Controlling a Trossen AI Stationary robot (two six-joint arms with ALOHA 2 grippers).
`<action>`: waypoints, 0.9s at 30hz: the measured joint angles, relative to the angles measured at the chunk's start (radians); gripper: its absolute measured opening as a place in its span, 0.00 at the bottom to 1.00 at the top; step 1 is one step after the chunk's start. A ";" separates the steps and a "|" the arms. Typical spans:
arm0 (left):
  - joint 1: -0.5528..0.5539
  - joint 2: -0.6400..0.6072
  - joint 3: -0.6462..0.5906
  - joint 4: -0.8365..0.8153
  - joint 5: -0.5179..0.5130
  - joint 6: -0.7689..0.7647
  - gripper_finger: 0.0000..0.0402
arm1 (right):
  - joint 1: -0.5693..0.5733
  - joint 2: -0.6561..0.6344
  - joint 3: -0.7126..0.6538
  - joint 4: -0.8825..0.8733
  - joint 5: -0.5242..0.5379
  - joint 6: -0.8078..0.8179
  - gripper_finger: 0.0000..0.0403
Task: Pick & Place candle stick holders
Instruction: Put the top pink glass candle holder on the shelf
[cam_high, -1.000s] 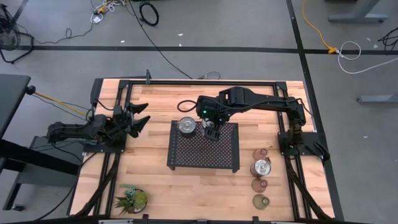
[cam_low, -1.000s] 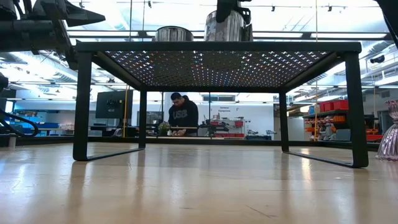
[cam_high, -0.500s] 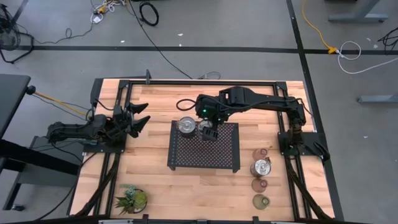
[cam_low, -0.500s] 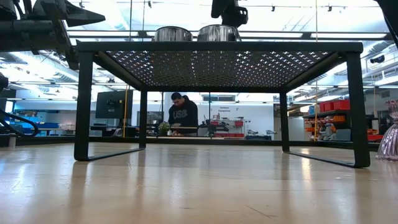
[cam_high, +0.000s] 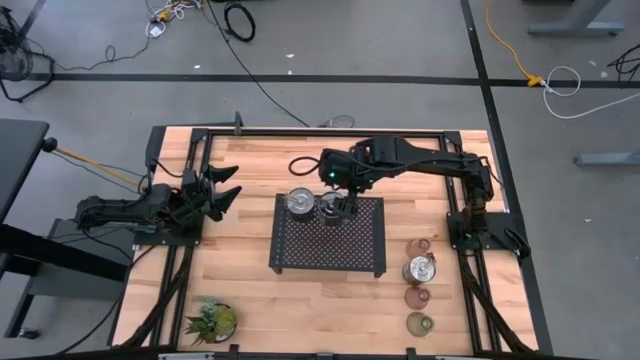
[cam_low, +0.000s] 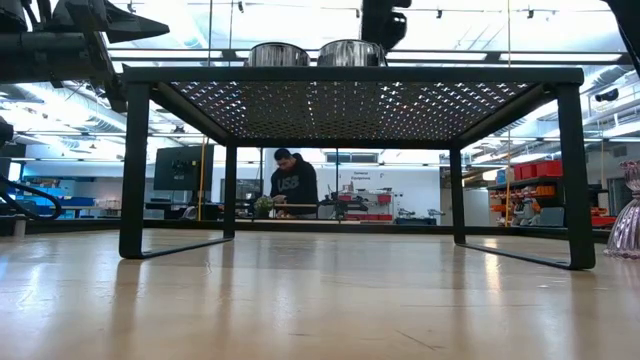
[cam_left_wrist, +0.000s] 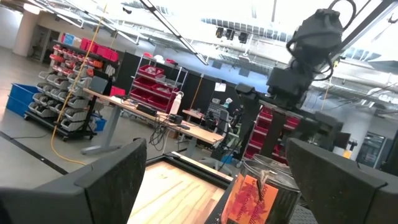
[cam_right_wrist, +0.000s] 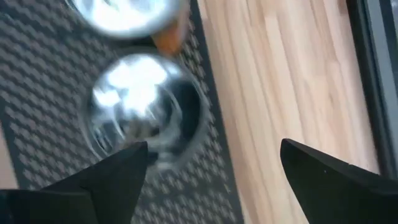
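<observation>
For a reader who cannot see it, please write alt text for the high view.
Two silver candle holders stand side by side at the far edge of a black mesh tray, with the right gripper open just above the right one. Four more holders line the table's right side; the left gripper waits open at the left, near a potted plant.

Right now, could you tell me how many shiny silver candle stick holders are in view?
3: two side by side on the black mesh tray, silver holder and silver holder; the third on the table's right, among the glass ones.
</observation>
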 joint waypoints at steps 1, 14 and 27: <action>0.000 0.000 0.000 0.000 0.000 0.000 0.96 | -0.003 -0.001 0.000 -0.025 0.006 -0.002 0.90; 0.000 0.000 0.000 0.007 0.000 -0.002 0.96 | -0.038 -0.078 0.000 -0.068 -0.059 -0.056 0.90; 0.000 0.000 0.000 0.017 0.004 -0.089 0.96 | -0.034 -0.215 -0.174 -0.069 -0.114 -0.025 0.90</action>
